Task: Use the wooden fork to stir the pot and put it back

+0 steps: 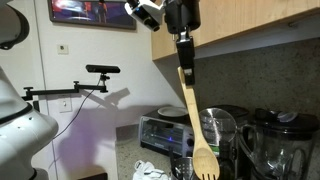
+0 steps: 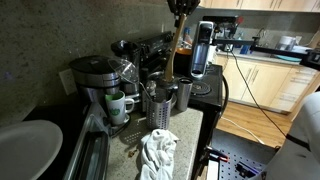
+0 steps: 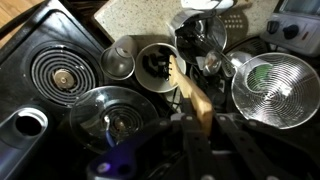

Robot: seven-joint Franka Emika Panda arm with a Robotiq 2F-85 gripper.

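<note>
KITCHEN COUNTER: The robot's gripper (image 1: 185, 55), fingers pinched on the top end of the wooden fork (image 1: 197, 120), holds the utensil hanging head-down and slanted over a cluttered counter (image 2: 190, 135). The tines sit just above the mouth of a pale-rimmed round container (perhaps just inside; the pics don't settle it). The container stands btw. the toaster oven (image 2: 93, 75) at left and the stove (image 2: 208, 92) at right.

Risk, as judged from here: the grip is at the very tip of a long handle, so a quick move could swing the head or twist it in the fingers. Going down, the tines could snag the container's rim or the dark tools inside and tip it toward the mug (image 2: 120, 103) at its left. Going sideways, the head could knock the blender jars (image 1: 275, 145), close on its right in an exterior view.

Views differ. Only the wrist view looks straight down, showing fork head vs. container opening, plus a stove coil (image 3: 62, 78) and a wire-mesh bowl (image 3: 272, 88). The fingers there are a dark blur. Both exterior views show the grip point and the slant. The mug and a crumpled cloth (image 2: 158, 150), nearer the camera, appear in an exterior view and, in part, in the wrist view. Which vessel is the pot can't be told.
</note>
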